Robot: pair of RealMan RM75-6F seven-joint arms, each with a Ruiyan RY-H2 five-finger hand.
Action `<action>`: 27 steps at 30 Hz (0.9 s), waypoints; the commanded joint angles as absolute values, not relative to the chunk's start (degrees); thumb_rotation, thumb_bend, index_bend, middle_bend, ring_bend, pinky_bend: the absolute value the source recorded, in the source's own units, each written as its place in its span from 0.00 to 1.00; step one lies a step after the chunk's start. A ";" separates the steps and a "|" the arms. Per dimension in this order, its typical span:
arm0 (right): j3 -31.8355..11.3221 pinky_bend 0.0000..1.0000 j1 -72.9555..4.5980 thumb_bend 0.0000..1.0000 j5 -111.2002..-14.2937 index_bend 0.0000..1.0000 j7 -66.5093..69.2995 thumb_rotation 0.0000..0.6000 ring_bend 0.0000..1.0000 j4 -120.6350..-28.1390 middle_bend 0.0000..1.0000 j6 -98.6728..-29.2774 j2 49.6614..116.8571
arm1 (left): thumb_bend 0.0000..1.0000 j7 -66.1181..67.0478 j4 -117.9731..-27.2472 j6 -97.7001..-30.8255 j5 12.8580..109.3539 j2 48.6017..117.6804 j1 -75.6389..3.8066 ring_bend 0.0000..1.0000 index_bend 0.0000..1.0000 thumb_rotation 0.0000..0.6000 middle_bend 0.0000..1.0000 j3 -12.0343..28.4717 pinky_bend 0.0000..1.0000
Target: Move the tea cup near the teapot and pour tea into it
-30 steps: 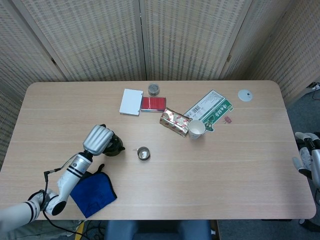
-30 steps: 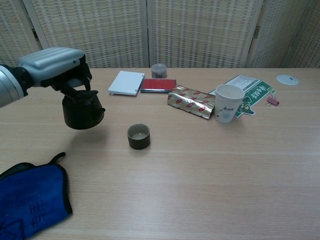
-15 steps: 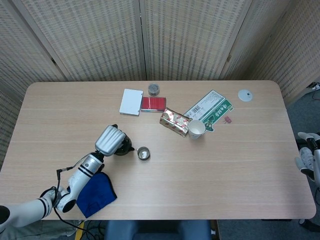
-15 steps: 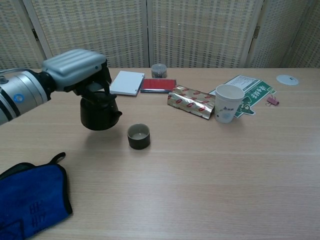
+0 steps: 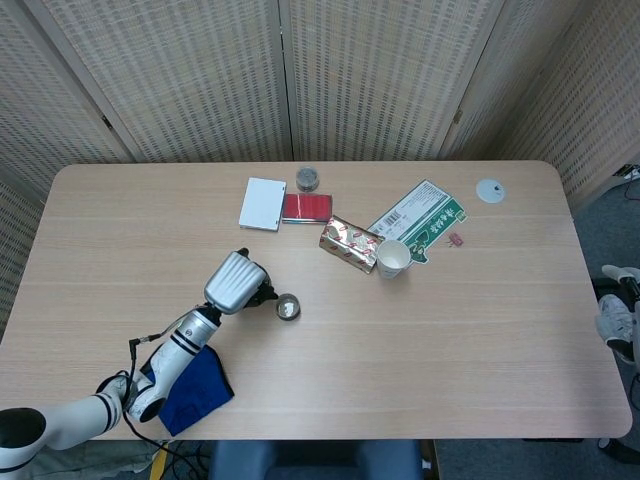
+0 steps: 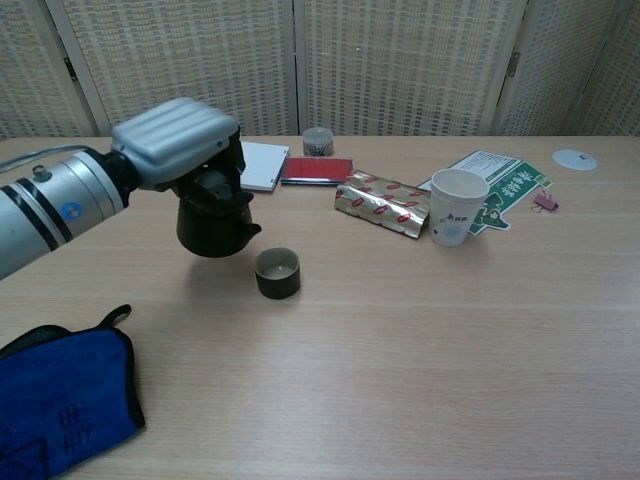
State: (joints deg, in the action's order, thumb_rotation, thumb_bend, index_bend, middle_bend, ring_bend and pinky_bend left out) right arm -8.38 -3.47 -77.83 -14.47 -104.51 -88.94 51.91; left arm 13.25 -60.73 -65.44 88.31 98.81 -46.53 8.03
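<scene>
My left hand (image 6: 180,142) (image 5: 234,281) grips the black teapot (image 6: 213,222) from above and holds it a little above the table. The pot's spout points right toward the small dark tea cup (image 6: 277,272) (image 5: 287,307), which stands upright on the table just right of the pot. The hand covers most of the pot in the head view. Only a bit of my right hand (image 5: 617,320) shows at the right edge of the head view, off the table, too little to tell how its fingers lie.
A blue cloth (image 6: 60,405) lies at the front left. Behind the cup are a white box (image 6: 252,165), a red case (image 6: 316,169), a small tin (image 6: 318,140), a foil packet (image 6: 385,204), a paper cup (image 6: 455,206) and a green leaflet (image 6: 503,180). A white disc (image 6: 574,158) lies far right.
My left hand has carried the teapot to the right, from well left of the tea cup to just beside it. The cup has stayed in place.
</scene>
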 commanded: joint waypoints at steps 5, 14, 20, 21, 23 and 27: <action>-8.42 0.27 -3.33 0.23 -77.77 0.29 -14.19 1.00 0.20 -104.45 0.30 -89.04 51.81 | 0.39 15.80 -58.50 -67.06 89.64 100.53 -46.84 0.96 1.00 0.84 1.00 7.36 0.56; -8.49 0.27 -3.25 0.23 -77.65 0.29 -13.75 1.00 0.20 -104.20 0.30 -88.99 51.77 | 0.39 17.23 -57.37 -67.73 90.80 101.33 -47.43 0.96 1.00 0.84 1.00 6.73 0.56; -8.47 0.27 -3.17 0.23 -77.59 0.29 -13.68 1.00 0.20 -104.00 0.30 -88.97 51.80 | 0.39 17.95 -56.67 -68.26 92.09 101.71 -47.78 0.96 1.00 0.91 1.00 5.88 0.56; -8.47 0.27 -3.15 0.23 -77.57 0.29 -13.63 1.00 0.20 -103.97 0.30 -88.98 51.80 | 0.39 17.91 -56.69 -68.28 92.19 101.73 -47.82 0.96 1.00 0.94 1.00 5.79 0.56; -8.49 0.27 -3.13 0.23 -77.51 0.29 -13.56 1.00 0.20 -103.93 0.30 -88.98 51.78 | 0.39 17.96 -56.80 -68.38 92.36 101.75 -47.86 0.96 1.00 0.95 1.00 5.68 0.56; -8.50 0.27 -3.03 0.23 -77.47 0.29 -13.42 1.00 0.20 -103.84 0.30 -89.04 51.76 | 0.39 18.30 -57.16 -68.48 92.54 101.81 -47.88 0.96 1.00 0.93 1.00 5.50 0.56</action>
